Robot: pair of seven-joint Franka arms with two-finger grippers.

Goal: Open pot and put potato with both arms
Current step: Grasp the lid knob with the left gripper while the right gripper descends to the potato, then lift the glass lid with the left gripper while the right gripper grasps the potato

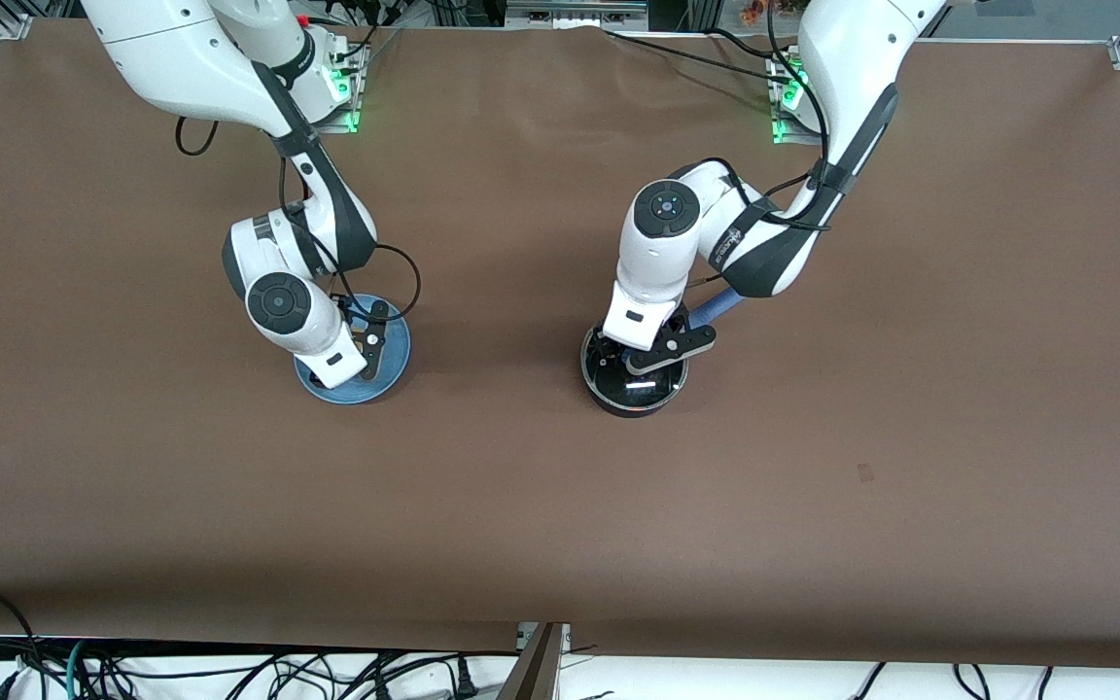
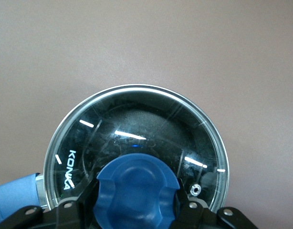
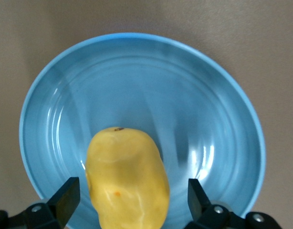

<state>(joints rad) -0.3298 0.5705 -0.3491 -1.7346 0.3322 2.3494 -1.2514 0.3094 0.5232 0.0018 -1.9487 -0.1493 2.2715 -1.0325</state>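
Both grippers are set, so close squarely: your left gripper [image 2: 135,210] straddles the knob [image 2: 137,188], fingers apart, on the lidded pot [image 1: 634,374], while your right gripper [image 3: 130,200] brackets, fingers apart, the potato [image 3: 127,179] on the plate [image 3: 208,119].

Two glossy white jointed arms, right arm [image 1: 297,233] and left arm [image 1: 716,233], black joint bands and round black caps, left cap with small blue dot. Thin black cables loop alongside. Matte black two-finger grippers with silver screws; green lights at bases.
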